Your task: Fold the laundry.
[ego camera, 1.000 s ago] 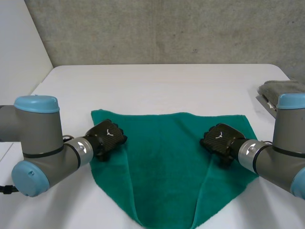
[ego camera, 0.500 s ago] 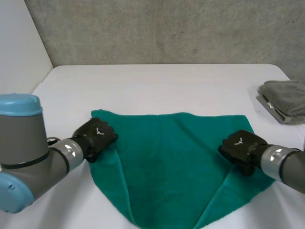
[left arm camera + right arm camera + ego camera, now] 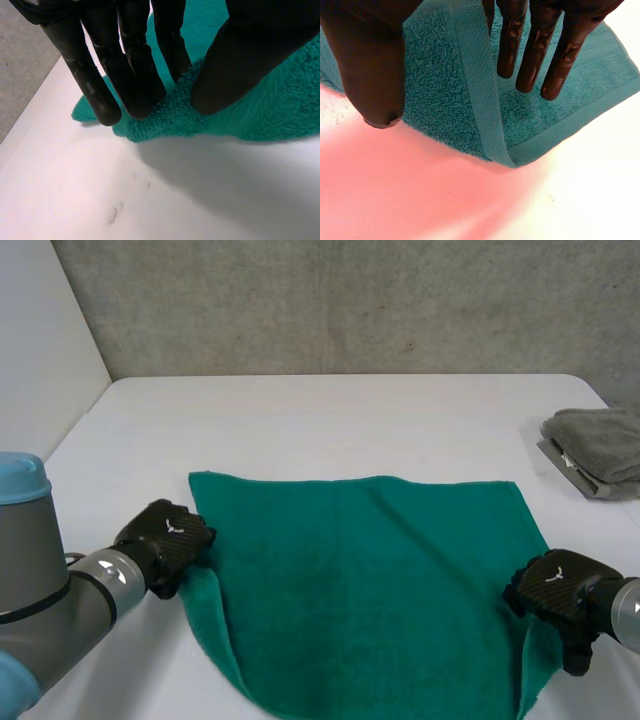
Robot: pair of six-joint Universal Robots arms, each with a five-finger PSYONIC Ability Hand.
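A green towel (image 3: 370,580) lies spread on the white table (image 3: 330,420), its near part running off the front of the head view. My left hand (image 3: 165,540) is at the towel's left edge. In the left wrist view its fingers (image 3: 130,65) and thumb pinch that edge of the towel (image 3: 260,110), lifted a little off the table. My right hand (image 3: 558,590) is at the towel's right edge. In the right wrist view its thumb (image 3: 365,65) and straight fingers (image 3: 535,55) stand apart over a folded-over corner of the towel (image 3: 445,90).
A folded grey cloth (image 3: 595,435) rests at the table's right edge. A concrete wall stands behind the table. Bare table surface lies beyond the towel and to its left.
Both hands have moved outward and toward the front, from the towel's middle to its side edges, drawing it wider and flatter. The right hand's fingers have spread.
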